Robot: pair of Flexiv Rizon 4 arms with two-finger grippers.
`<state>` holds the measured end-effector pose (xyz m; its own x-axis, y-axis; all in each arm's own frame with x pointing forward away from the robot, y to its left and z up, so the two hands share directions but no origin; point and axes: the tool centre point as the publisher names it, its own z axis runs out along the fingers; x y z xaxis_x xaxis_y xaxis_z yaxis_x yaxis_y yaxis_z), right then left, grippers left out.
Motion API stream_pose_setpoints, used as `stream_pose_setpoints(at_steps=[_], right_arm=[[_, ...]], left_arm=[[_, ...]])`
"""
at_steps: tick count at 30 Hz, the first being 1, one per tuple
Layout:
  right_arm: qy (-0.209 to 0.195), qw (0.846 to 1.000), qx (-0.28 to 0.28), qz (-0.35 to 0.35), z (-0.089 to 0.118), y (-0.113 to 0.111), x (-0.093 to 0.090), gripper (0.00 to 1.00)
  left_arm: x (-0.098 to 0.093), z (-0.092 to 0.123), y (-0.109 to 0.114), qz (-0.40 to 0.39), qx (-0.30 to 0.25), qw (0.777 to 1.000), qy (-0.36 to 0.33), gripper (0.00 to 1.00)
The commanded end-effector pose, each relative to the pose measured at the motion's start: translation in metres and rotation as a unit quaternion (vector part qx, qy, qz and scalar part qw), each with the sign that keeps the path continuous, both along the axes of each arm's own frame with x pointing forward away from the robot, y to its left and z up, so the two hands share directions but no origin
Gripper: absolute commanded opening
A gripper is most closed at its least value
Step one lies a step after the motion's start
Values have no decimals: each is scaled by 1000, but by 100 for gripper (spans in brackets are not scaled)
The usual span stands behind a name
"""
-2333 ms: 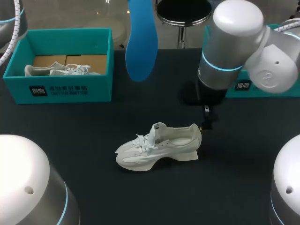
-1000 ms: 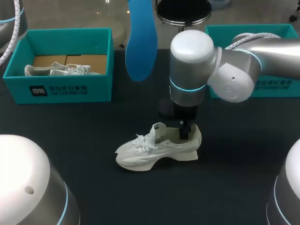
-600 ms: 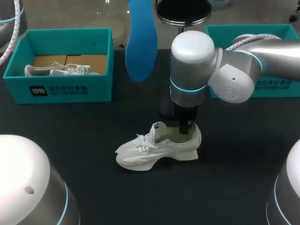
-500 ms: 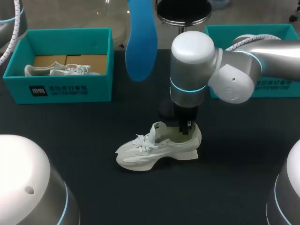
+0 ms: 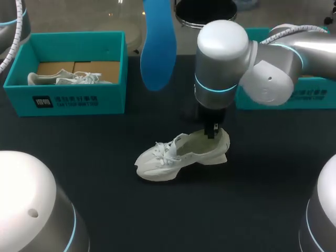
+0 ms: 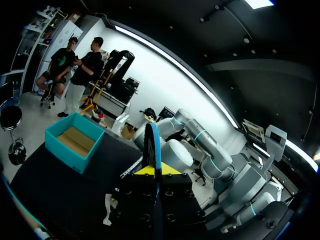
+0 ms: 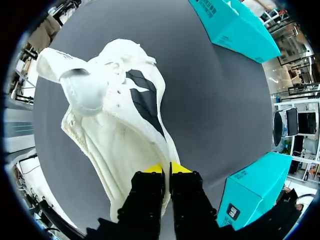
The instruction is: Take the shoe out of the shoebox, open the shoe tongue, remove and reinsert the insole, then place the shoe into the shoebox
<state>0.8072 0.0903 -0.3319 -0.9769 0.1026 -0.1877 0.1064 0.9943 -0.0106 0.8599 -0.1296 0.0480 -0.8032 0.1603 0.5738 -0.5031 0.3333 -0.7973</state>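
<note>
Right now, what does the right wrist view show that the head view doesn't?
Right wrist only: the yellow fingers pinching the heel rim of the shoe, seen close up. Head only: the blue insole held aloft, and the right arm standing over the heel. Both: the white shoe and the two teal boxes.

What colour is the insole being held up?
Solid blue; the flat insole shows best in the head view.
</note>
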Motion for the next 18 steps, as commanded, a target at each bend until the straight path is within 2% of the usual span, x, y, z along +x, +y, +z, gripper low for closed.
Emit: stream_pose_setpoints(at_steps=[1, 6, 8, 11, 18], right_arm=[[-2, 1000, 15, 6, 47, -20, -6, 0], [8, 1000, 17, 22, 63, -28, -3, 0], [11, 999, 24, 26, 65, -29, -2, 0], [42, 997, 34, 51, 64, -27, 2, 0], [42, 997, 34, 51, 64, -27, 2, 0]], left_arm=[[1, 0, 0, -1, 0, 1000, 0, 0], [1, 0, 0, -1, 0, 1000, 0, 0], [1, 0, 0, -1, 0, 1000, 0, 0], [1, 0, 0, -1, 0, 1000, 0, 0], [1, 0, 0, -1, 0, 1000, 0, 0]])
